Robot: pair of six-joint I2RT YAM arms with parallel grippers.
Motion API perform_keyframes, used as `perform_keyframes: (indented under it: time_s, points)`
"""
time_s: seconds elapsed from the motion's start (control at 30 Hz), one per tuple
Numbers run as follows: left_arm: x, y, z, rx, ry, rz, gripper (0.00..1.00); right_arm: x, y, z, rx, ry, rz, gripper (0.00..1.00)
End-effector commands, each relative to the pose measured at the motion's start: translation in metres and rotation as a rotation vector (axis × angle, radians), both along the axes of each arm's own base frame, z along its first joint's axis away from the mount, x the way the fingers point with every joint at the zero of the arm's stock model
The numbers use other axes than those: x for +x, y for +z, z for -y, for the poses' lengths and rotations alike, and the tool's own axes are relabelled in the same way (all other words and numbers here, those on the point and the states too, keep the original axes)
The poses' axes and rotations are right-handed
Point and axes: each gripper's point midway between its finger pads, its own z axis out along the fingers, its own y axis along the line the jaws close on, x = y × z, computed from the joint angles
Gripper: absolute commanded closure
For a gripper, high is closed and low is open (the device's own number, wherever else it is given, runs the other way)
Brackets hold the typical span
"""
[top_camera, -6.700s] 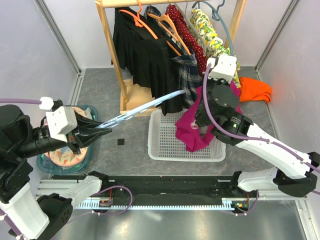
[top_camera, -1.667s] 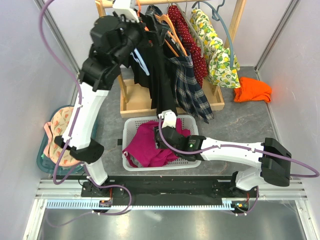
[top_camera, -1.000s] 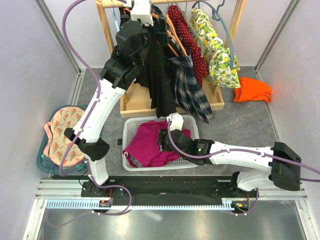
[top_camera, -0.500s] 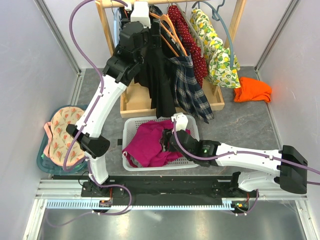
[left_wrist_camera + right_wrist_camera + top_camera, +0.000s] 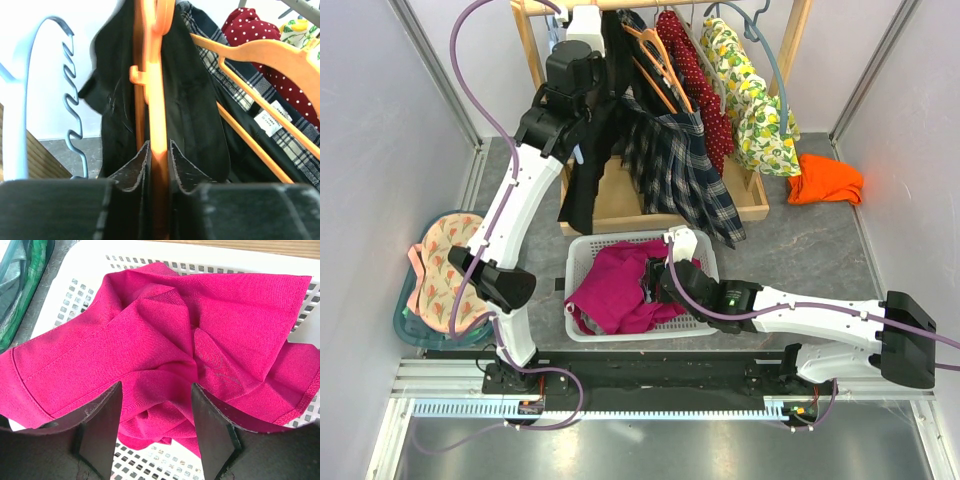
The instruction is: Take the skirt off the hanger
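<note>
Left gripper (image 5: 159, 150) clamps the red-orange hanger (image 5: 155, 75)
Top: skirt (image 5: 685, 170) on the peach hanger (image 5: 658, 60), right of that gripper. Left wrist: pulling would take the black garment (image 5: 192, 110) instead. Right wrist: right gripper (image 5: 156, 386) spread above magenta garment (image 5: 165, 325).

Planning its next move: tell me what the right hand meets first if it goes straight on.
The magenta garment in the white basket, straight ahead of the open right hand; the depth between them is unclear.

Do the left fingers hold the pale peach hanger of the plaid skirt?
No, the left fingers clamp the brighter orange hanger that carries the black garment; the pale peach hanger hangs apart on the right.
</note>
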Motion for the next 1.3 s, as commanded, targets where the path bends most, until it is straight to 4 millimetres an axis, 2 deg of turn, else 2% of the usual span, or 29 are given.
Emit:
perform_keyframes:
  time_s: [0.0,0.1,0.2,0.27,0.3,0.37,0.4,0.5,0.53,0.73,0.8,0.83,0.9,0.93,0.97,1.0,1.03,1.07,1.1,1.13,1.17,1.2,1.23,1.27]
  points:
    - [-0.010,0.019,0.003,-0.034,-0.035,0.032,0.88,-0.001,0.002,0.002,0.022,-0.015,0.001,0.37]
    - [-0.013,0.030,0.000,-0.044,-0.038,0.055,0.97,-0.002,-0.001,0.003,0.018,-0.013,-0.002,0.37]
    - [-0.017,0.054,-0.009,-0.071,-0.037,0.109,0.98,-0.002,-0.003,0.003,0.018,-0.013,-0.006,0.38]
    - [-0.023,0.078,-0.015,-0.097,-0.042,0.164,0.98,-0.003,-0.004,0.004,0.018,-0.014,-0.007,0.38]
    - [-0.032,0.096,-0.020,-0.119,-0.047,0.204,0.98,-0.003,-0.004,0.005,0.019,-0.014,-0.008,0.38]
    - [-0.045,0.116,-0.020,-0.141,-0.081,0.248,0.98,-0.002,-0.004,0.006,0.017,-0.018,-0.006,0.39]
    - [-0.057,0.132,-0.021,-0.156,-0.112,0.284,0.98,-0.003,-0.005,0.006,0.017,-0.016,-0.008,0.38]
    - [-0.086,0.161,-0.025,-0.181,-0.166,0.347,0.98,-0.003,-0.005,0.007,0.019,-0.016,-0.008,0.39]
    - [-0.093,0.165,-0.026,-0.181,-0.176,0.355,0.98,-0.003,-0.005,0.007,0.020,-0.018,-0.010,0.39]
    - [-0.117,0.153,-0.029,-0.145,-0.224,0.300,0.98,-0.004,-0.003,0.007,0.025,-0.016,-0.008,0.40]
    - [-0.119,0.134,-0.027,-0.117,-0.240,0.244,0.98,-0.003,0.001,0.009,0.024,-0.021,-0.001,0.40]
    - [-0.133,0.138,-0.033,-0.118,-0.248,0.253,0.98,-0.002,0.004,0.010,0.027,-0.024,0.003,0.40]
    - [-0.141,0.118,-0.030,-0.096,-0.283,0.191,0.98,0.000,0.013,0.013,0.026,-0.033,0.020,0.39]
    - [-0.148,0.113,-0.030,-0.089,-0.302,0.175,0.98,0.001,0.025,0.013,0.044,-0.035,0.033,0.38]
    - [-0.166,0.110,-0.031,-0.081,-0.341,0.162,0.98,0.001,0.031,0.014,0.048,-0.032,0.044,0.37]
    - [-0.174,0.107,-0.031,-0.073,-0.366,0.150,0.98,0.002,0.037,0.016,0.045,-0.037,0.052,0.34]
    - [-0.182,0.105,-0.030,-0.064,-0.393,0.141,0.98,0.003,0.057,0.015,0.080,-0.038,0.072,0.32]
    - [-0.202,0.105,-0.029,-0.052,-0.449,0.138,0.98,0.003,0.068,0.016,0.094,-0.038,0.084,0.29]
    - [-0.210,0.104,-0.029,-0.047,-0.473,0.134,0.98,0.003,0.077,0.017,0.096,-0.032,0.097,0.25]
    - [-0.220,0.104,-0.029,-0.041,-0.500,0.138,0.98,0.003,0.102,0.017,0.144,-0.029,0.119,0.24]
    - [-0.238,0.109,-0.030,-0.036,-0.542,0.156,0.98,0.003,0.114,0.018,0.162,-0.024,0.132,0.22]
    - [-0.247,0.106,-0.030,-0.030,-0.569,0.148,0.98,0.002,0.123,0.020,0.166,-0.020,0.145,0.20]
    - [-0.256,0.106,-0.031,-0.025,-0.590,0.148,0.98,0.000,0.149,0.022,0.218,-0.014,0.167,0.19]
    - [-0.273,0.110,-0.032,-0.024,-0.628,0.165,0.98,-0.001,0.160,0.025,0.235,-0.013,0.178,0.18]
